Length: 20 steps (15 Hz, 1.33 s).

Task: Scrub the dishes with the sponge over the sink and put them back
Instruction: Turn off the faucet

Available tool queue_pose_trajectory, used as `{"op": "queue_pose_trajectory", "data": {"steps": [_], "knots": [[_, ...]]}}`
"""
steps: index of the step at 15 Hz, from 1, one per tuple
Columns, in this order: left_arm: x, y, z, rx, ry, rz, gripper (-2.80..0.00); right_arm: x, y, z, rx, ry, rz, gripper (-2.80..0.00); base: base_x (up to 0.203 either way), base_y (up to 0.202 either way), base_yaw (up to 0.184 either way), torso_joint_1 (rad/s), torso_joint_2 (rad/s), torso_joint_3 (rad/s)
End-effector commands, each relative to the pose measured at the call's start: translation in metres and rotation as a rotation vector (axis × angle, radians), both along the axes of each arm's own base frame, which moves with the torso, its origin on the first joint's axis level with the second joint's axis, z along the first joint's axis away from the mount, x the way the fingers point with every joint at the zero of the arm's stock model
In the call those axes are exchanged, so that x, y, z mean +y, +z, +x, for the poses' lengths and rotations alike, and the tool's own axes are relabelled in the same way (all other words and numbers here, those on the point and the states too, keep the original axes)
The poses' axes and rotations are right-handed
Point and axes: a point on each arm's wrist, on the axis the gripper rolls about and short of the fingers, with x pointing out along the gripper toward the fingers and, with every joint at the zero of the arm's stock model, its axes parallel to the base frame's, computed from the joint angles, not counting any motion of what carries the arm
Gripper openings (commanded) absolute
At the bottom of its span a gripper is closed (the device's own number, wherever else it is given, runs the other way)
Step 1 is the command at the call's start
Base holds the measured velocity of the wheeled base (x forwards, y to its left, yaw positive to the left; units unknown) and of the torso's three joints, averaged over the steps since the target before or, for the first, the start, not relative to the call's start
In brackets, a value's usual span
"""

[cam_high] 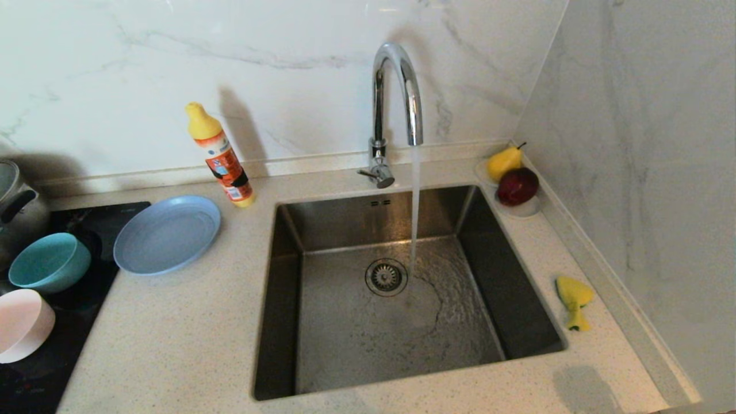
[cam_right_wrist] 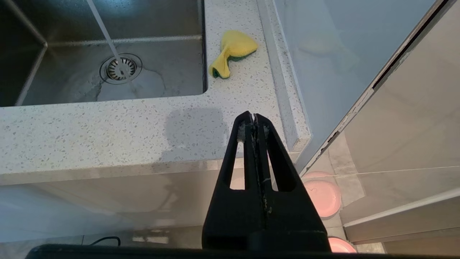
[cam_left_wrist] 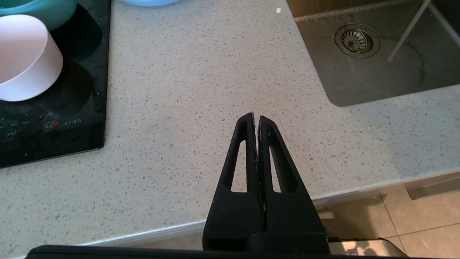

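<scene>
1. Over the counter's near edge in front of the sink [cam_high: 397, 287], the left gripper [cam_left_wrist: 256, 118] hangs with its two fingers pressed flat together, nothing between them. It sits off the sink's left front corner.
2. The right gripper [cam_right_wrist: 254, 117] is likewise closed tight and empty, poised at the counter edge off the sink's right front corner.
3. The sponge [cam_right_wrist: 231, 54] lies untouched on the counter just right of the sink, nearer the right gripper than anything else.
4. Left of the sink, well apart from it, the dishes wait: the blue-grey plate [cam_high: 167, 234] on the counter, the teal bowl [cam_high: 49, 261] and the pale pink dish [cam_high: 23, 325] on the black induction hob [cam_left_wrist: 54, 118].
5. Behind the sink the faucet [cam_high: 397, 98] runs a stream into the basin beside the drain strainer [cam_high: 386, 276]; the basin holds no dish.
6. Judged from this, scrubbing has not begun: the sponge must be picked up, each dish carried over the sink, scrubbed and returned.
</scene>
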Motion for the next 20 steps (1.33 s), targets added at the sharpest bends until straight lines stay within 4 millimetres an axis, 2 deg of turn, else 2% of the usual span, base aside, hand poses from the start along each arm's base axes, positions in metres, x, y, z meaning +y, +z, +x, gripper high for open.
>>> {"op": "queue_pose_trajectory", "data": {"steps": [1, 16, 17, 20], "knots": [[0.000, 0.000, 0.000, 0.002, -0.001, 0.000, -2.80, 0.000, 0.000, 0.000, 0.000, 0.001, 0.000, -2.80, 0.000, 0.000, 0.000, 0.000, 0.00, 0.000], [0.000, -0.001, 0.000, 0.004, 0.020, -0.017, -2.80, 0.000, 0.000, 0.000, 0.000, 0.001, 0.000, -2.80, 0.000, 0.000, 0.000, 0.000, 0.00, 0.000], [0.001, 0.007, -0.002, -0.029, 0.031, -0.034, -2.80, 0.000, 0.000, 0.000, 0.000, 0.001, 0.000, -2.80, 0.000, 0.000, 0.000, 0.000, 0.00, 0.000], [0.000, 0.064, -0.019, -0.191, -0.020, -0.057, -2.80, 0.000, 0.000, 0.000, 0.000, 0.001, 0.000, -2.80, 0.000, 0.000, 0.000, 0.000, 0.00, 0.000]]}}
